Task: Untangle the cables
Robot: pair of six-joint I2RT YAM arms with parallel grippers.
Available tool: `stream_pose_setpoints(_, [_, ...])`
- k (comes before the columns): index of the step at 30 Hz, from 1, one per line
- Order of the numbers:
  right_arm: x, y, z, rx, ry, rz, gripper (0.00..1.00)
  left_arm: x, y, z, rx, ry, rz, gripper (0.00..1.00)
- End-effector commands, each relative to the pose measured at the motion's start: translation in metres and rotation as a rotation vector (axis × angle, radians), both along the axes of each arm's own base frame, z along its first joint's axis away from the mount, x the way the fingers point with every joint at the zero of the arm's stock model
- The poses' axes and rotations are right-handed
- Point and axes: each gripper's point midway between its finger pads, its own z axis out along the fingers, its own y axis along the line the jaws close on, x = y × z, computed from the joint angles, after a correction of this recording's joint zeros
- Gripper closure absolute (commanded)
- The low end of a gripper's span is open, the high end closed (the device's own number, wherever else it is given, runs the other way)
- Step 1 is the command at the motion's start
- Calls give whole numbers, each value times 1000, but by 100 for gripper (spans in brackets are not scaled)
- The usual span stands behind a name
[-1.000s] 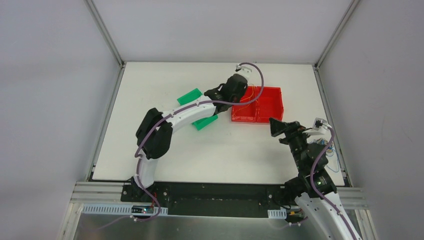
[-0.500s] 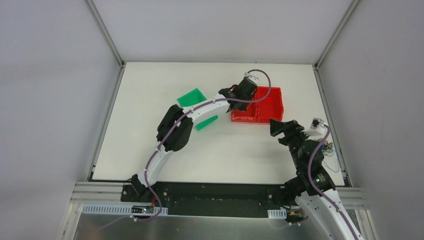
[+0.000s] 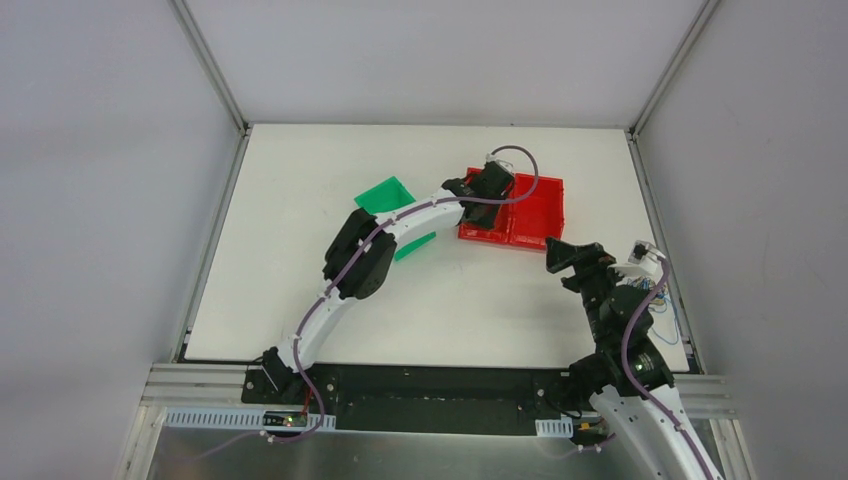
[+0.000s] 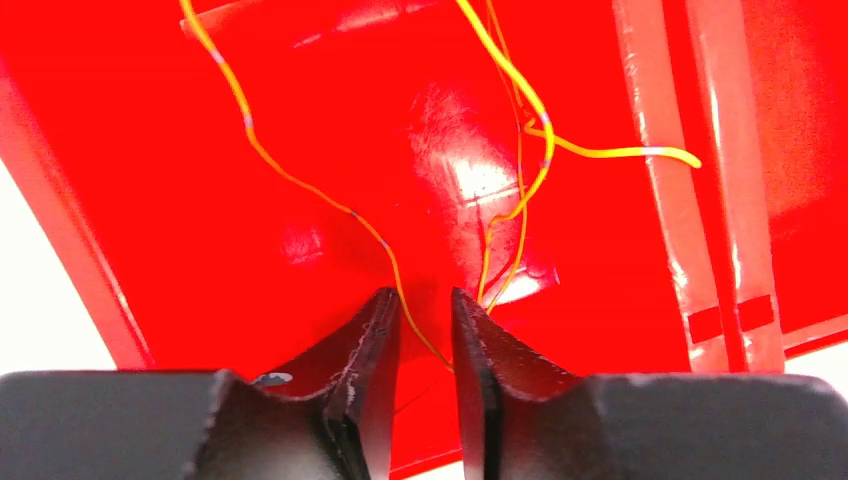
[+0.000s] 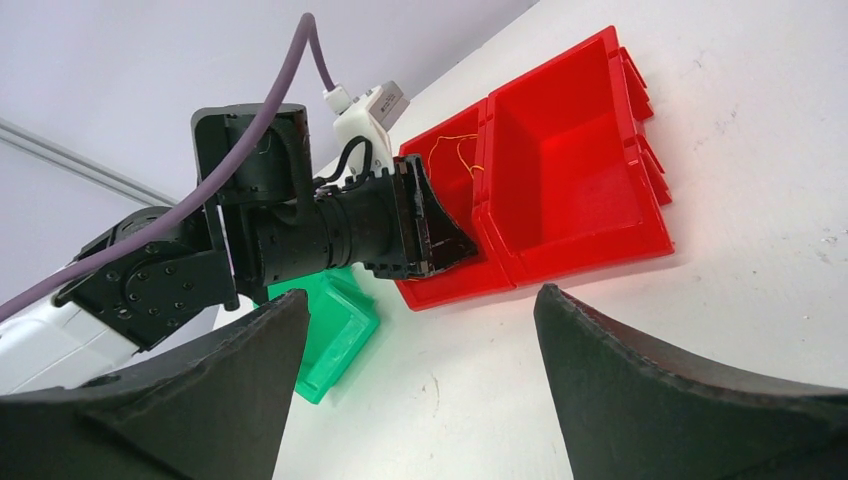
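Note:
Thin orange-yellow cables (image 4: 520, 130) lie in loose curls on the floor of the red bin's (image 3: 540, 200) left compartment. My left gripper (image 4: 425, 295) hangs just over that floor with its jaws slightly parted, so it is open. One orange strand (image 4: 300, 185) runs through the gap without being pinched. In the top view the left gripper (image 3: 478, 210) sits over the bin's left half. A small bunch of blue and orange cables (image 3: 655, 296) lies at the table's right edge beside my right arm. My right gripper (image 5: 420, 292) is wide open and empty, above bare table in front of the bin.
The red bin (image 5: 580, 150) has two compartments, and its right one shows no cables. A green bin (image 3: 385, 195) lies tipped under the left forearm, left of the red bin. The table's right rail runs close beside the right arm.
The left arm stretched right and lowered its gripper into the red bin's left compartment. Its jaws went from shut to slightly parted. The right gripper barely shifted.

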Motion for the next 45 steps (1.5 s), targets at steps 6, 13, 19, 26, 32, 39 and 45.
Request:
stream_pose_setpoints(6, [1, -7, 16, 25, -27, -40, 13, 9, 1, 123, -147, -151, 22, 69])
stream_pose_setpoints(13, [2, -10, 14, 19, -11, -63, 13, -2, 7, 173, -216, -195, 8, 60])
stream_pose_setpoints(19, [7, -50, -5, 19, 121, -318, 3, -25, 32, 203, -241, -207, 23, 32])
stream_pose_setpoints(26, [-9, -102, -13, -166, 394, -650, 1, -95, 94, 200, -251, -204, 60, 22])
stream_pose_setpoints(32, [-48, -150, 15, -292, 498, -949, 1, -135, 149, 191, -284, -259, 96, 19])
stream_pose_setpoints(39, [-40, -155, -29, -285, 607, -937, 1, -153, 165, 178, -353, -313, 60, 19])
stream_pose_setpoints(45, [-27, -168, -69, -163, 804, -939, 1, -156, 168, 173, -357, -311, 55, 19])
